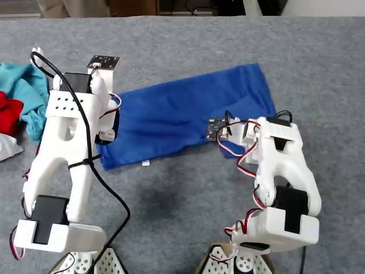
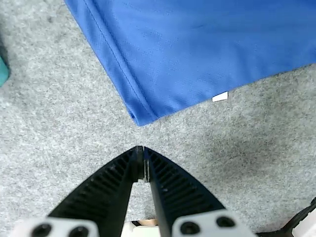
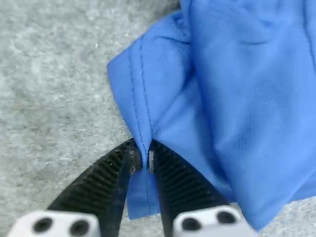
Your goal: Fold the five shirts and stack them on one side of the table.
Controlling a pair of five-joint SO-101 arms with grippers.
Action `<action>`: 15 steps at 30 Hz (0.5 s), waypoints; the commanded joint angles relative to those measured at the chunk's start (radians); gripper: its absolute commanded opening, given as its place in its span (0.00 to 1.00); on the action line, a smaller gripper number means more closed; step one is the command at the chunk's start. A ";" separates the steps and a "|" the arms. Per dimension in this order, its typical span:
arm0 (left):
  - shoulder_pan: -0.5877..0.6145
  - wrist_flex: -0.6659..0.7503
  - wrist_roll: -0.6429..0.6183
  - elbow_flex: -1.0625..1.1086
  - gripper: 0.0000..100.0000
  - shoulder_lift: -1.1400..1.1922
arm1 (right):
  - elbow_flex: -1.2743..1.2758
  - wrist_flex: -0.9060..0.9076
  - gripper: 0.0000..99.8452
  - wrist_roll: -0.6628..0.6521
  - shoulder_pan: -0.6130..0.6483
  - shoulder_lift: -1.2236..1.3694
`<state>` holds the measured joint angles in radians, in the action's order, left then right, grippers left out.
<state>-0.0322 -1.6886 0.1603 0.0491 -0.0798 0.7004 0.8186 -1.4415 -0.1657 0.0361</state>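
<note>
Blue shirt, ends hidden under left arm and right arm, lay folded lengthwise. The right gripper pinched its hem; the left gripper was closed, empty.

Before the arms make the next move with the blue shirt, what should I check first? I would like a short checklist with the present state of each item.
1. Right tool grips the blue shirt: ok, it is shut on a hem edge.
2. Left tool grips the shirt: not ok, it is shut on nothing, over the bare table, just short of the shirt's corner.
3. Fabric flat near the right tool: not ok, it bunches in folds.
4. Number of layers pinched in the right tool: cannot tell.
5. Other shirts folded: not ok, the teal shirt and the red shirt lie crumpled at the table edge.
</note>
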 commanded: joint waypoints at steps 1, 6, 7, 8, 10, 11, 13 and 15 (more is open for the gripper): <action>0.003 -0.005 0.008 -0.005 0.02 -0.041 | -0.016 0.014 0.01 0.005 -0.016 -0.008; 0.002 -0.005 0.008 -0.008 0.02 -0.041 | -0.097 0.129 0.01 0.006 -0.016 -0.081; 0.002 -0.005 0.008 -0.008 0.02 -0.041 | -0.124 0.166 0.01 0.006 -0.015 -0.104; 0.002 -0.005 0.008 -0.008 0.02 -0.041 | -0.151 0.201 0.01 0.006 -0.013 -0.125; 0.002 -0.005 0.008 -0.008 0.02 -0.041 | -0.205 0.259 0.01 0.003 -0.008 -0.160; 0.002 -0.005 0.008 -0.008 0.02 -0.041 | -0.229 0.270 0.01 0.003 -0.008 -0.174; 0.002 -0.003 0.008 -0.008 0.02 -0.041 | -0.274 0.273 0.01 0.003 -0.007 -0.183; 0.003 -0.003 0.008 -0.008 0.02 -0.041 | -0.323 0.273 0.01 0.003 -0.007 -0.182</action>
<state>-0.0322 -1.6886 0.1603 0.0491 -0.0798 0.4780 1.0794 -1.4415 -0.1657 -0.0898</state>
